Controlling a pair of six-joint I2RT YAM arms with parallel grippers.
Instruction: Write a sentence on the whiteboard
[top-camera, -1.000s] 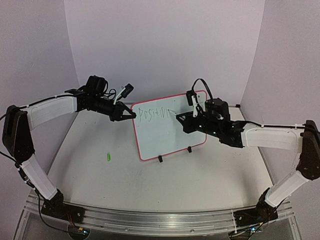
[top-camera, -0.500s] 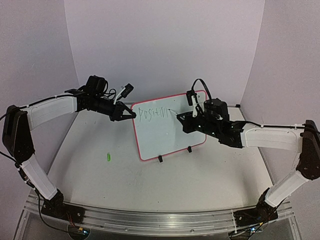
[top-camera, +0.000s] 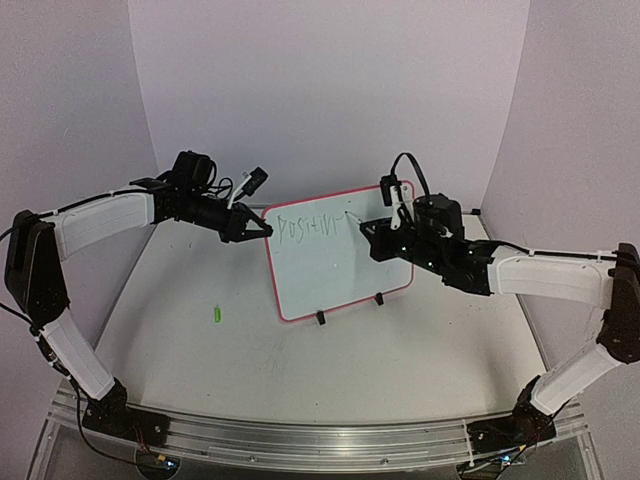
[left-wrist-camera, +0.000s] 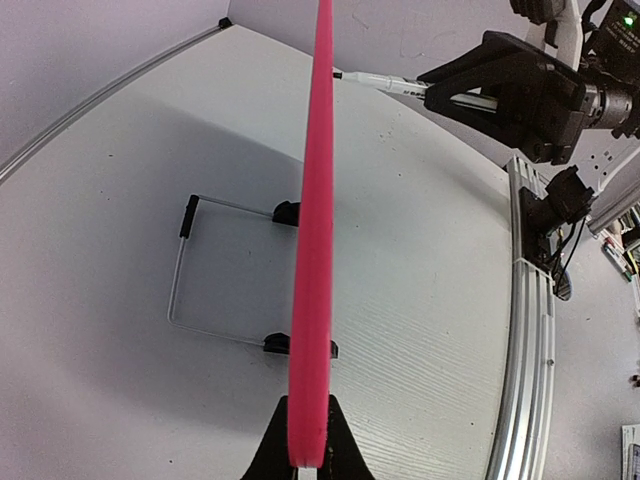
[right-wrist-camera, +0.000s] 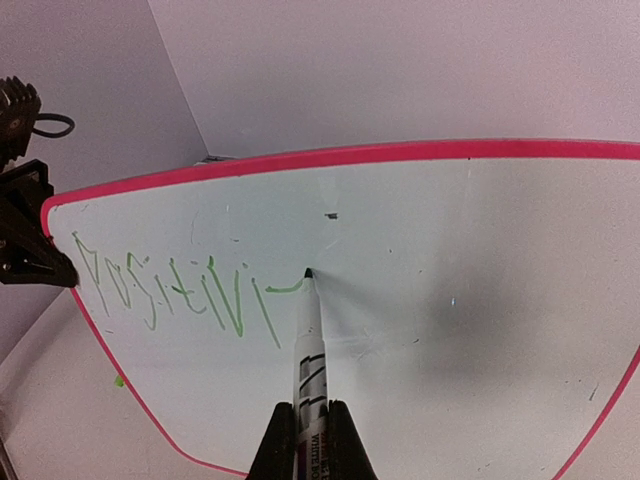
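Observation:
The whiteboard (top-camera: 320, 270), white with a red-pink rim, stands tilted on two black clip feet at the table's middle. My left gripper (top-camera: 266, 230) is shut on its upper left edge; the left wrist view shows the rim (left-wrist-camera: 314, 250) edge-on between the jaws (left-wrist-camera: 308, 455). My right gripper (right-wrist-camera: 310, 425) is shut on a white marker (right-wrist-camera: 309, 350), whose tip touches the board (right-wrist-camera: 450, 300) at the end of a short green dash. The sentence (right-wrist-camera: 170, 290) reads "POSITIVI" in thin green letters along the board's top left (top-camera: 308, 227). The right gripper (top-camera: 372, 232) hovers before the board's upper right.
A small green marker cap (top-camera: 215, 314) lies on the table left of the board. A thin wire stand (left-wrist-camera: 215, 270) shows behind the board. Purple walls close in the back and sides. An aluminium rail (top-camera: 300, 440) runs along the near edge.
My right gripper has risen and shifted slightly right along the board, drawing a short green dash after the last stroke. The left arm and board have held still.

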